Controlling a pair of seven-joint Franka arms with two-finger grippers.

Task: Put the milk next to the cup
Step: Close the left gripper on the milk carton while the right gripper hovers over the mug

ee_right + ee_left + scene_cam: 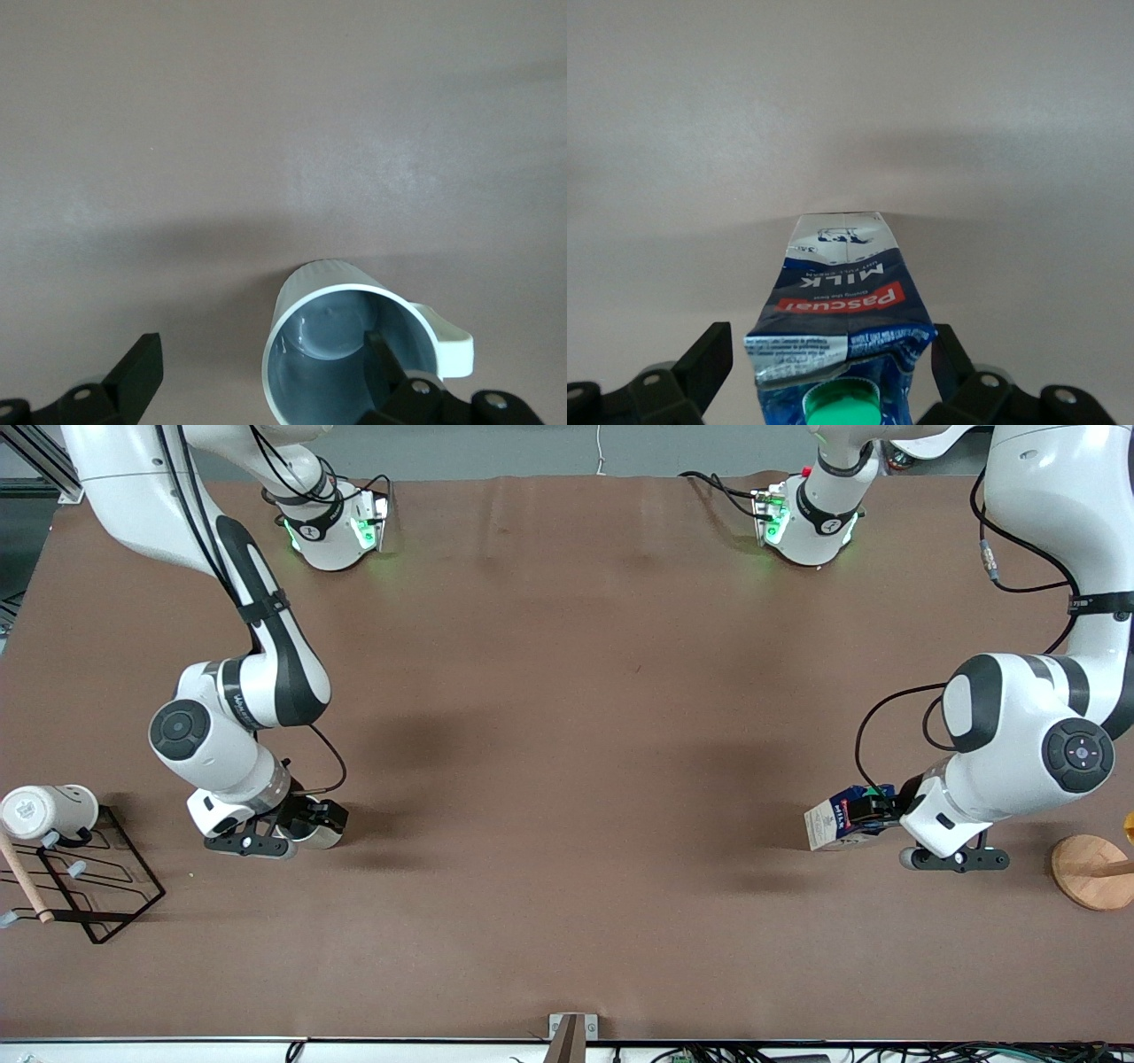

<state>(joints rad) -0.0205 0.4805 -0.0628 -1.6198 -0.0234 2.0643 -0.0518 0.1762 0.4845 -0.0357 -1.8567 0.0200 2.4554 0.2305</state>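
Note:
The milk (837, 821) is a blue and white carton standing upright near the left arm's end of the table, white base down. In the left wrist view the milk (846, 297) has its green cap (843, 409) toward the camera. My left gripper (881, 808) (833, 335) is open, with a finger on each side of the carton's top. The cup (317, 830) stands near the right arm's end. My right gripper (301, 824) (261, 341) is open over the cup (350, 354), with one finger (388, 365) inside it and the other outside.
A black wire rack (106, 886) with a larger white mug (49, 810) and a wooden stick (25, 881) sits at the right arm's end. A round wooden stand (1094, 871) sits at the left arm's end. Bare brown table lies between milk and cup.

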